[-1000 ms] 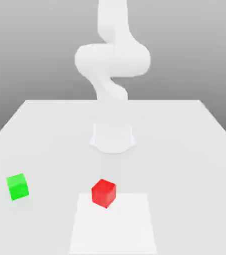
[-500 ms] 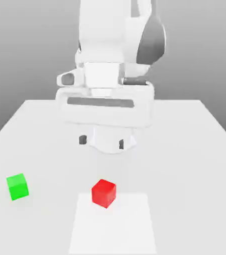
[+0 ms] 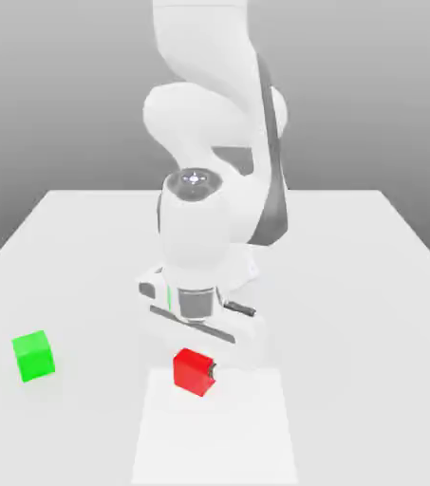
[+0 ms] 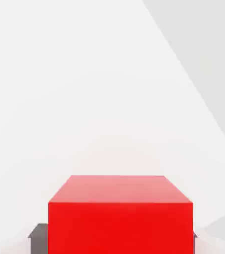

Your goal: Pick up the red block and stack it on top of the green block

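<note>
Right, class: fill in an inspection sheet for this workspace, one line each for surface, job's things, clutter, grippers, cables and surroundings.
Surface: white table, with a paler square patch at its near edge.
Job's things: red block on the table at the patch's far edge; green block apart, toward the exterior view's left, nothing on it.
Clutter: nothing seen.
Grippers: gripper down at the table, shut on the red block, a dark finger at each side.
Cables: nothing seen.
Surroundings: plain grey backdrop.
</note>
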You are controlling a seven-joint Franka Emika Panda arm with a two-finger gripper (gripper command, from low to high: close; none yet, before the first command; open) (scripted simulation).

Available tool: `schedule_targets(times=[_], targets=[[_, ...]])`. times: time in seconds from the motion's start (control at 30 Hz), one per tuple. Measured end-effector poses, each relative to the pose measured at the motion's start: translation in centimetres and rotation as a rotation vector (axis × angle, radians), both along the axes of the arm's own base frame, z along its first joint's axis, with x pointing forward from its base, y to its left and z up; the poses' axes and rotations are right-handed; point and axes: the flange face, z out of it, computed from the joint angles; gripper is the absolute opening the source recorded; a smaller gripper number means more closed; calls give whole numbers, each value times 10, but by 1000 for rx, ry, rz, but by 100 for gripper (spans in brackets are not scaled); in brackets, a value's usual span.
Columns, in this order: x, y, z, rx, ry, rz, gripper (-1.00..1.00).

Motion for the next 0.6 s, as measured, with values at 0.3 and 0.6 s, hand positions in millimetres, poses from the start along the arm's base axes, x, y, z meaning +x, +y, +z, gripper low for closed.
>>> schedule_targets(times=[0.3,0.6], targets=[[0,-1,60,-1,1,1,-100],[7,-114,83,7,-6,66,-100]])
